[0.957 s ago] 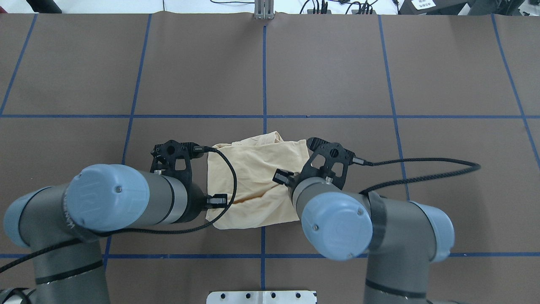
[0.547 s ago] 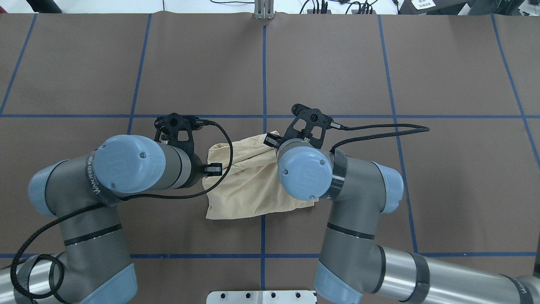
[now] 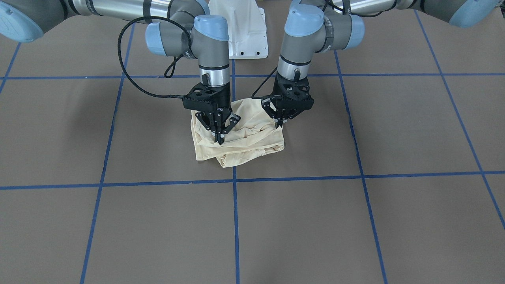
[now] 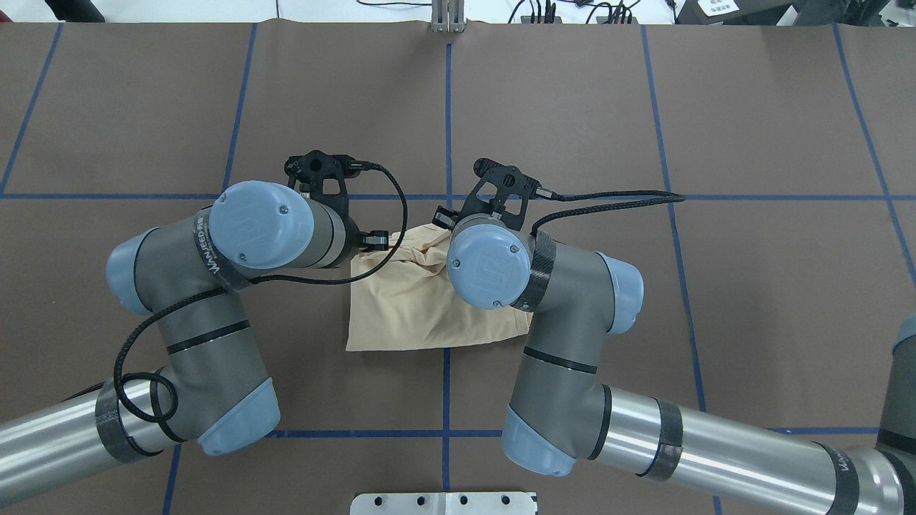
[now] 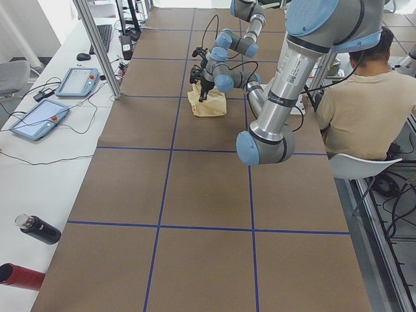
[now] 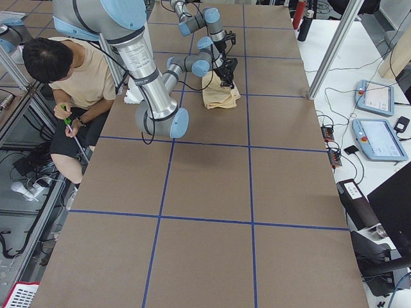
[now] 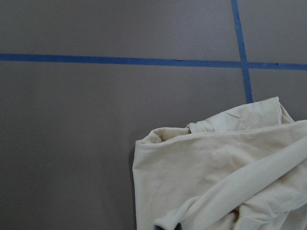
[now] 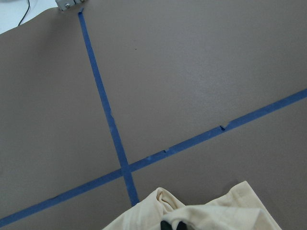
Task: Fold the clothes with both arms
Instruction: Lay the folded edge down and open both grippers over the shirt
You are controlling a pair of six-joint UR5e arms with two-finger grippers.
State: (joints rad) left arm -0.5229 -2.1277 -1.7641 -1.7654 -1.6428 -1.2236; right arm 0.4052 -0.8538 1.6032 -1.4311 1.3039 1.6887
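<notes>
The pale cream shirt (image 3: 252, 136) lies as a small rumpled bundle on the brown table, near a crossing of blue tape lines. My right gripper (image 3: 219, 137) points down at the bundle's middle, shut on a fold of the shirt. My left gripper (image 3: 281, 121) is shut on the shirt's edge at its side. In the overhead view the shirt (image 4: 411, 315) shows between both wrists, which hide the grippers. The left wrist view shows the shirt (image 7: 216, 172) bunched with a sleeve across it. The right wrist view shows only the shirt's (image 8: 211, 211) top fold.
The white pedestal base (image 3: 242, 31) stands behind the arms. A person (image 5: 364, 110) sits beside the table near the robot. Control tablets (image 5: 39, 120) and bottles (image 5: 39, 229) lie on the white side bench. Blue tape lines (image 3: 236, 181) grid the brown surface.
Both arms have moved away from the robot's base, drawing the shirt's cloth with them. The bundle is shorter, and its near edge lies farther from the base.
</notes>
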